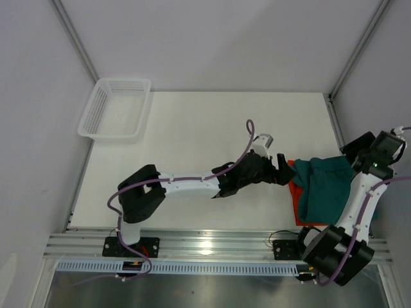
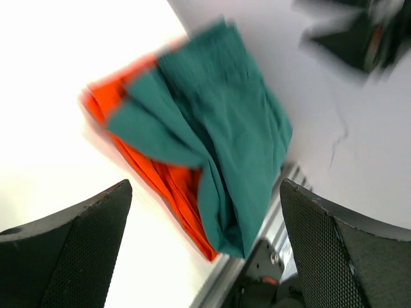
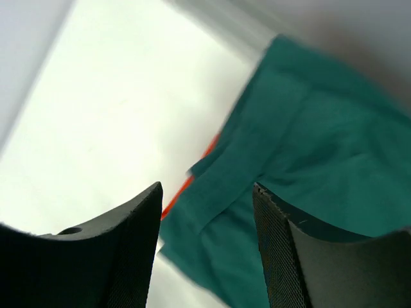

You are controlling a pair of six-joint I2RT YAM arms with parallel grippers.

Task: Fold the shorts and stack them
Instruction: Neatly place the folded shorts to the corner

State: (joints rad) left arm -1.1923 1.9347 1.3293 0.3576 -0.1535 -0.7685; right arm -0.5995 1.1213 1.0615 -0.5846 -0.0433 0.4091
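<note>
Both claws have their jaws apart with nothing between them. The left claw (image 1: 284, 170) is just beside the pile's left edge and the right claw (image 3: 207, 189) is over its far right side, so the likeliest trouble, I judge, is a finger snagging a loose flap when an arm moves, dragging the fold open. The teal shorts (image 1: 324, 186) lie rumpled on top of the orange-red shorts (image 1: 294, 196), which show only along the left and near sides. The pile sits at the near right corner of the tabletop (image 1: 192, 141), close to its edge, where a sideways nudge could slide it off.
</note>
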